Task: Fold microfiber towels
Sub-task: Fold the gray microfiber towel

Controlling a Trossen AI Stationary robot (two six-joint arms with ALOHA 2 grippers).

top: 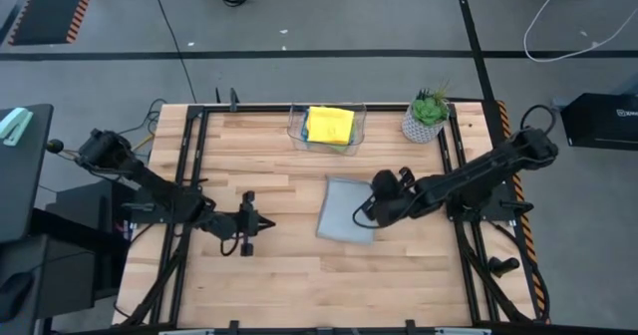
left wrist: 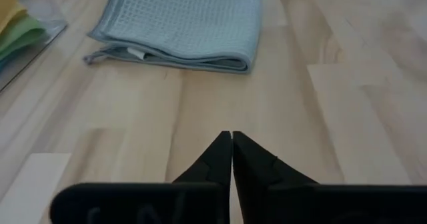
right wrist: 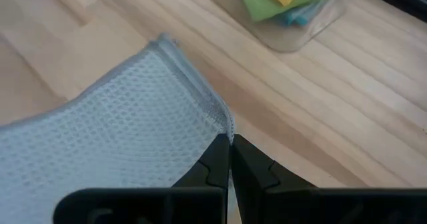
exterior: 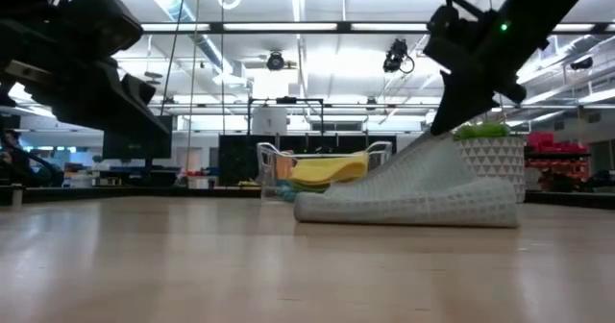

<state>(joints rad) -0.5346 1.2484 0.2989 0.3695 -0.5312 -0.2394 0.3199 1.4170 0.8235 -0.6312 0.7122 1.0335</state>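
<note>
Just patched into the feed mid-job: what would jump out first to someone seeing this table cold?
The grey towel, folded near the table's middle, has one edge lifted by the right end effector, which is shut on it. The left end effector sits shut and empty over bare wood on the towel's left. At the back edge, a clear bin holds a yellow towel on top, next to a small potted plant.

light: bright overhead ceiling strips, glaring | shadows: soft | blur: wrist foreground, low-view tabletop [exterior: 192, 265]
</note>
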